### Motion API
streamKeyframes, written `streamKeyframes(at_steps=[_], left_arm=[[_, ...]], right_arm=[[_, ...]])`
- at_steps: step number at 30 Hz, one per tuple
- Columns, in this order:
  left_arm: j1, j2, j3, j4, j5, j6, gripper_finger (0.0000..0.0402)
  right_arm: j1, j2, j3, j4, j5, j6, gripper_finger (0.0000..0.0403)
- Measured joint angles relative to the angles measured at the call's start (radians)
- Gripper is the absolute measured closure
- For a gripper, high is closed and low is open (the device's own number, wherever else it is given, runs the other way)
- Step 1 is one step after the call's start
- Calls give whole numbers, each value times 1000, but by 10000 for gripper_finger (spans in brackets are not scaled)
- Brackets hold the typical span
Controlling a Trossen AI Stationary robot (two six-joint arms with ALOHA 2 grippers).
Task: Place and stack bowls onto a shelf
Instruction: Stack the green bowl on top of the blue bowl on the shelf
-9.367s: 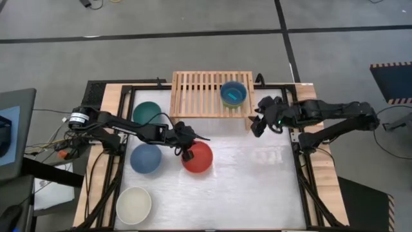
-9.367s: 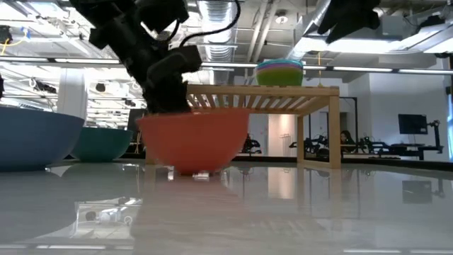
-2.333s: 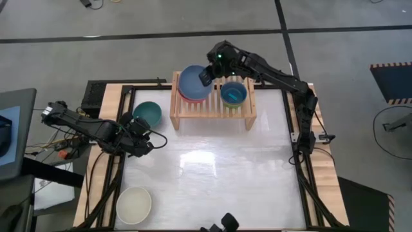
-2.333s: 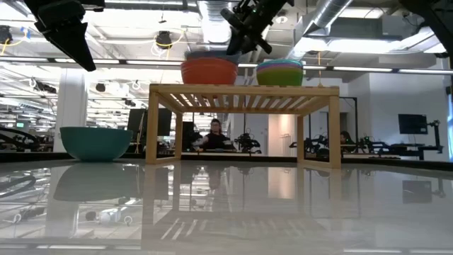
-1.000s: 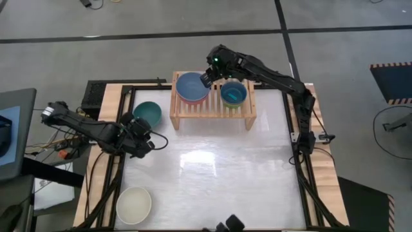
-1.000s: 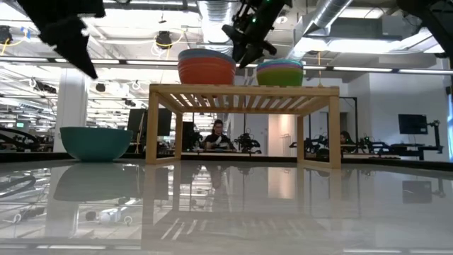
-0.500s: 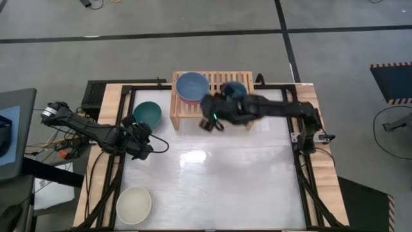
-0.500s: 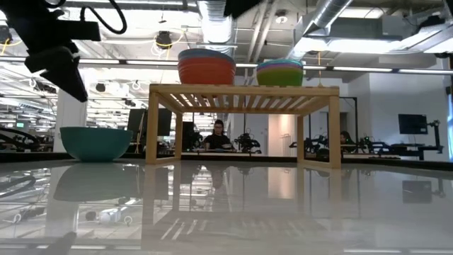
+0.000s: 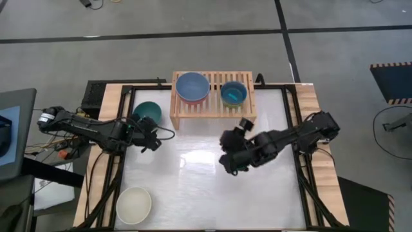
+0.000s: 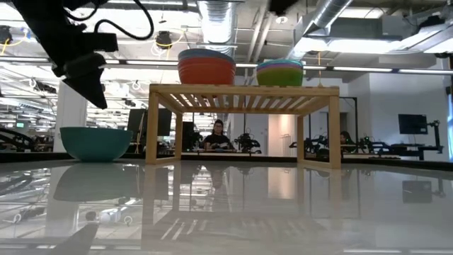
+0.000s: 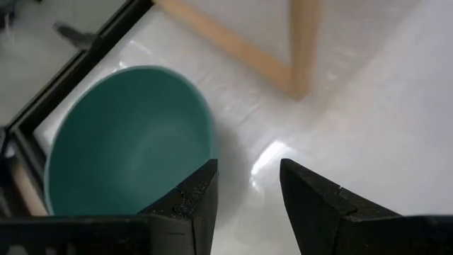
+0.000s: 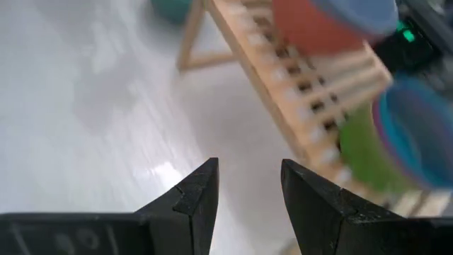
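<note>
The light-wood shelf (image 9: 212,94) stands at the table's far edge. On its left half a slate blue bowl (image 9: 192,86) sits nested in a red bowl (image 10: 207,71). On its right half is a stack topped by a cyan bowl (image 9: 233,93). A dark green bowl (image 9: 147,112) rests on the table left of the shelf, and a cream white bowl (image 9: 134,205) sits at the near left corner. My left gripper (image 11: 246,178) hangs open just beside the green bowl's (image 11: 127,159) rim. My right gripper (image 9: 226,162) is open above the table's middle.
The shelf's near left leg (image 11: 303,49) stands close to the green bowl. The shiny white tabletop (image 9: 212,193) lies bare from the middle to the near right. Black frame rails (image 9: 302,174) run along the table's sides.
My right gripper has drawn away from the blue bowl on the shelf, swinging toward the table's near edge and out over its middle. The blue bowl stays nested in the red one. My left gripper has shifted slightly right, toward the green bowl.
</note>
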Motion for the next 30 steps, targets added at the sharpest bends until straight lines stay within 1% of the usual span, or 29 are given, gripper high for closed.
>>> streamKeyframes(at_steps=[3,6,10,14,16,18,20,24,30], left_arm=[[50,0,0,0,21,-3,264],[97,0,0,-1,64,9,264],[132,0,0,-6,111,20,264],[156,0,0,-10,119,83,264],[171,0,0,-11,119,107,264],[190,0,0,-10,116,123,264],[216,0,0,-8,128,148,264],[266,0,0,-5,185,209,264],[310,0,0,-4,202,249,264]], right_arm=[[11,-35,-162,22,5,165,224],[22,-53,-314,75,-24,281,224],[41,-73,-489,268,-59,321,224],[35,-73,-616,460,-90,331,224],[25,-73,-651,523,-112,327,224],[13,-73,-672,550,-142,322,224],[7,-73,-676,547,-147,323,224],[9,-73,-676,548,-150,308,224],[9,-73,-676,549,-156,298,224]])
